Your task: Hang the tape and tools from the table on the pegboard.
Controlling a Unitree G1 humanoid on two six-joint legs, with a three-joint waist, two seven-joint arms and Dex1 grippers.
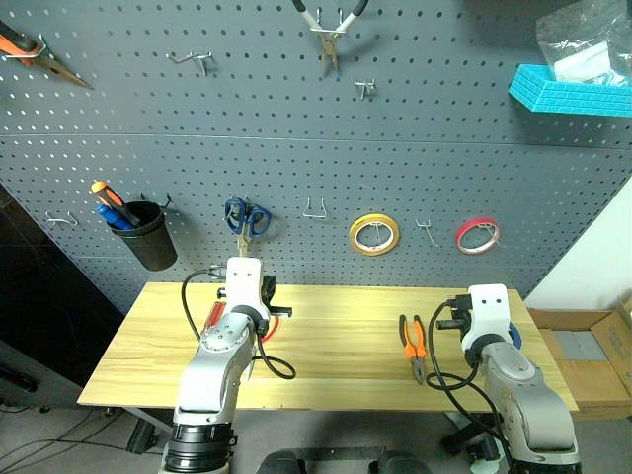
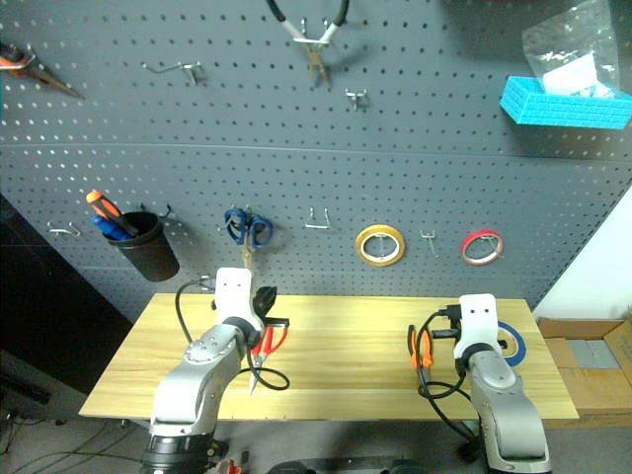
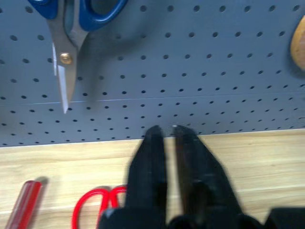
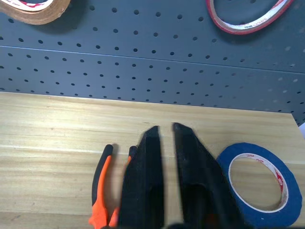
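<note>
The wide blue tape (image 4: pixel 248 147) lies flat on the wooden table (image 1: pixel 336 326), just right of my right gripper (image 4: pixel 164 126), which is shut and empty. The orange-and-black pliers (image 1: pixel 413 341) lie just left of that gripper. My left gripper (image 3: pixel 164 130) hovers shut and empty over the table's back left part. The red-handled scissors (image 3: pixel 95 192) and the slim red-handled tool (image 3: pixel 26 200) lie below and left of it. Both grippers point at the dark grey pegboard (image 1: pixel 395 148) behind the table.
On the pegboard hang blue-handled scissors (image 1: pixel 247 217), a yellow roll (image 1: pixel 357 237), a thin red roll (image 1: pixel 460 237), a black cup (image 1: pixel 148 242) of screwdrivers, black-and-white-handled pliers (image 1: pixel 329 30), long-nosed orange pliers (image 1: pixel 39 54) and a blue bin (image 1: pixel 573 94). Bare hooks (image 1: pixel 314 209) sit between them.
</note>
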